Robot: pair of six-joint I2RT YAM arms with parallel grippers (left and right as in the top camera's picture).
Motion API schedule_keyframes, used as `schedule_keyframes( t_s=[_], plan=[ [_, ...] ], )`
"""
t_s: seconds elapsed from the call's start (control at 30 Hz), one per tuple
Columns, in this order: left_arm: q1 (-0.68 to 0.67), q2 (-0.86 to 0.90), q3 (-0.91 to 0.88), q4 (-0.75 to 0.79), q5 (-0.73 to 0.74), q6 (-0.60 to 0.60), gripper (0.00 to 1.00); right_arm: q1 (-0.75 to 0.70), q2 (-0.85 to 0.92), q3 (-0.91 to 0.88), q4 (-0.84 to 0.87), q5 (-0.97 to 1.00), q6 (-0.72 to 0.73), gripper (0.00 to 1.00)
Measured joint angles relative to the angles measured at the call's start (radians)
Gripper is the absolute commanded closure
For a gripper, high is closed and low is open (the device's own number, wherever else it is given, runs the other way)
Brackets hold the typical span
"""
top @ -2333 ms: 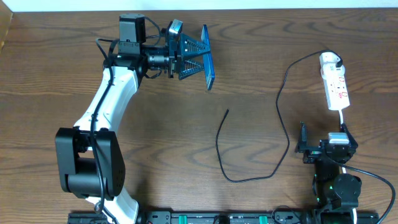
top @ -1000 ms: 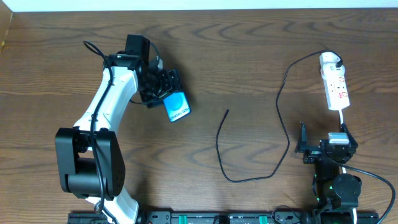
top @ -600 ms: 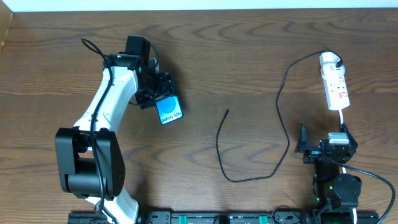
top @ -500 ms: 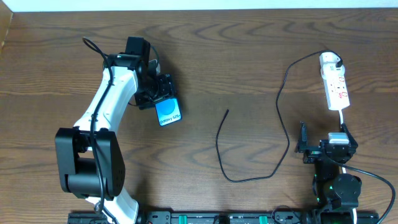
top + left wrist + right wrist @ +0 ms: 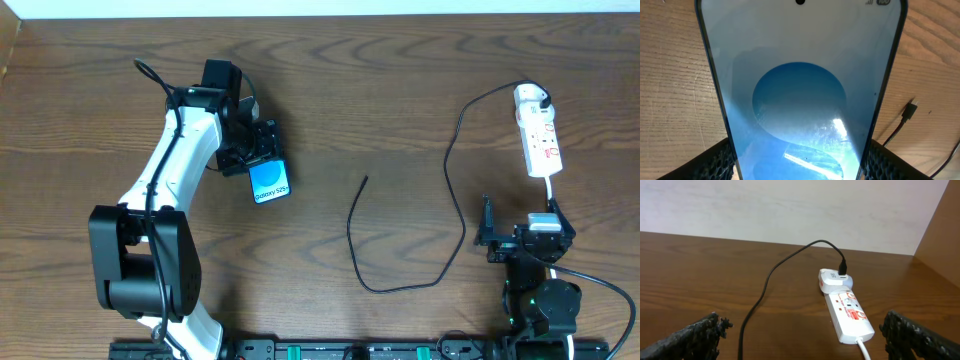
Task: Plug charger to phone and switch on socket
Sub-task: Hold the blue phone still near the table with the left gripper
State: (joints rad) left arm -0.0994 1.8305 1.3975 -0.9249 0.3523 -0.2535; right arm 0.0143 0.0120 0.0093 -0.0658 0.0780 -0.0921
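- Since the earliest view the left arm has brought the phone (image 5: 270,181) down and nearer to the robot; in the last half second it hardly moved
- Now the left gripper (image 5: 260,160) is clenched on the middle of the phone, screen up, and its pads (image 5: 720,161) press both long edges
- Meanwhile the right gripper (image 5: 802,330) is spread wide and empty, near the socket (image 5: 543,142)
- On the table (image 5: 420,80) the plug tip (image 5: 365,180) lies loose, well apart from the phone; the adapter (image 5: 531,97) sits in the socket
- Risk: the camera dot is at the free end, so the port is probably inside the grip and the plug may find no way in
- Risk: the thin tip lies flat and may slide away when pinched
- Risk: a pull on the cable may drag the light socket
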Motion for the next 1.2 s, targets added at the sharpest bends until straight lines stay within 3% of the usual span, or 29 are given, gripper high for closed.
schedule_keyframes(
  t_s=[1.2],
  plan=[
    [0.000, 0.000, 0.000, 0.031, 0.000, -0.007, 0.93, 0.000, 0.000, 0.000, 0.000, 0.000, 0.000, 0.01]
  ],
)
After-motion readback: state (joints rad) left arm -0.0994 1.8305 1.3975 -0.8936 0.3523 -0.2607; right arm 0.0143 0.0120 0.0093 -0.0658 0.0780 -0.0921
